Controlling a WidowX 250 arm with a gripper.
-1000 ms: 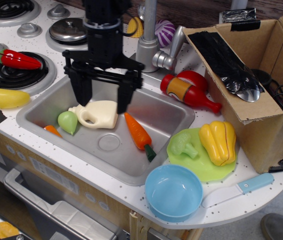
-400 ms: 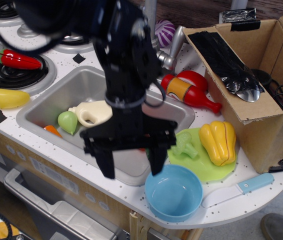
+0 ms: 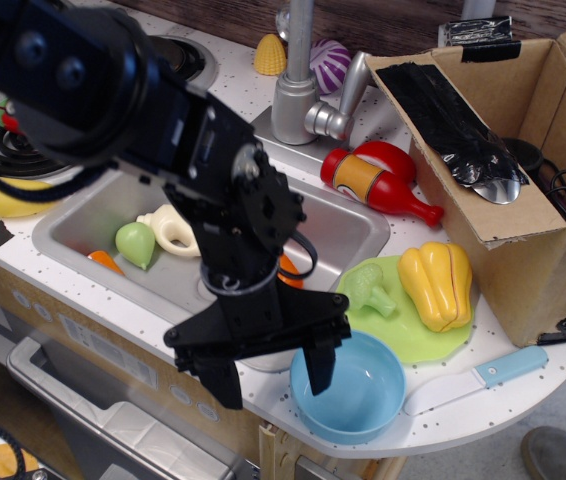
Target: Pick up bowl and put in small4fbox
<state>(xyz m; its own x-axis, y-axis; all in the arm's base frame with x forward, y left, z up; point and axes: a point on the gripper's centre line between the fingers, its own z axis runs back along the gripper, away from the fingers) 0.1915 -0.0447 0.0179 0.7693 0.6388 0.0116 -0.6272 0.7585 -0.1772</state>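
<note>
The light-blue bowl [image 3: 355, 390] sits upright on the white counter at the front edge, just in front of the lime-green plate. My black gripper [image 3: 271, 376] is open, its jaws wide apart. Its right finger [image 3: 320, 368] reaches down at the bowl's left rim, and its left finger [image 3: 223, 380] hangs over the counter's front edge. I cannot tell whether the finger touches the bowl. The brown cardboard box [image 3: 508, 200] with black tape strips stands at the right, open at the top.
A green plate [image 3: 403, 320] holds a yellow pepper [image 3: 435, 284] and broccoli. A knife with a blue handle [image 3: 478, 378] lies right of the bowl. The sink [image 3: 348, 235] holds a cream jug, a green pear and a carrot. A ketchup bottle [image 3: 378, 186] and tap [image 3: 298, 80] stand behind.
The arm has swung from over the sink forward and to the right, then lower. The open gripper now reaches the bowl's left rim. The bowl has not moved.
</note>
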